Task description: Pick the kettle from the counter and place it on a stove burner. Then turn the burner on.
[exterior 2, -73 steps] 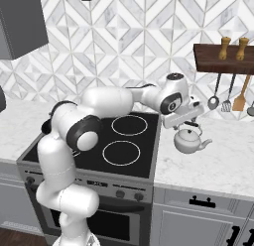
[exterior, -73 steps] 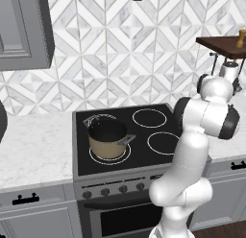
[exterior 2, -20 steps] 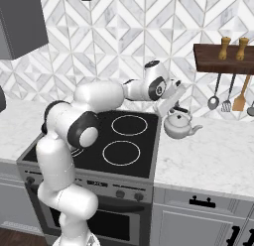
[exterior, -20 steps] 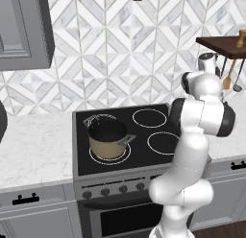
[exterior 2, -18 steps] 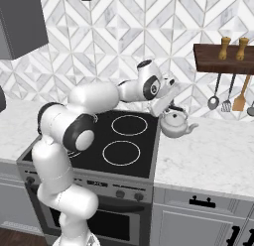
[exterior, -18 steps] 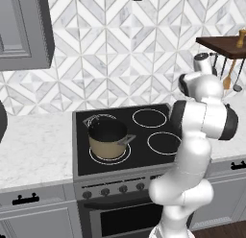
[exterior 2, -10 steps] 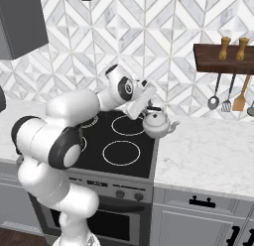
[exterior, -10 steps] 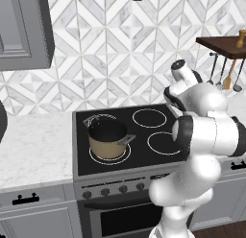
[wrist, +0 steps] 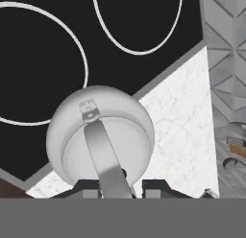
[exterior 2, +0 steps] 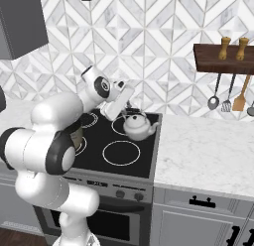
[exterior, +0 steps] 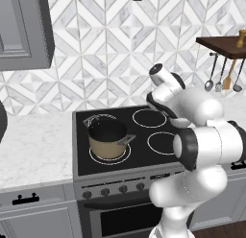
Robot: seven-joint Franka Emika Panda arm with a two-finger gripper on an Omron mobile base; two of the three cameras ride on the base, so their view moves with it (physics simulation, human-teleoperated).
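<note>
Gripping the kettle [exterior 2: 137,127] by its thin arched handle [wrist: 104,155], the end effector [exterior 2: 125,106] is clamped shut on that strap from above, so the rounded body is hanging below the fingers instead of being squeezed at its sides. That hold is probably chosen because the handle is the one slim part the narrow jaws can close around, and because it is letting the kettle hang close to level, spout pointing toward the worktop [exterior 2: 208,151] to the right. In the right base view the kettle is hanging clear of the glossy black cooktop [exterior 2: 99,158], near the stove's right edge and roughly over the rear right stove burner [exterior 2: 124,125]. The hand view is looking down past the kettle body, which is overlapping the seam where black glass meets pale marble, with white burner rings lying off to one side, so the load does not look centred on a ring yet. The rear right ring seems the natural target, since the tan pot [exterior: 107,138] is occupying the front left burner while the right-hand rings, including the front one [exterior 2: 121,153], are lying bare. Control knobs [exterior 2: 119,194] are sitting along the stove front, waiting for the later step.
</note>
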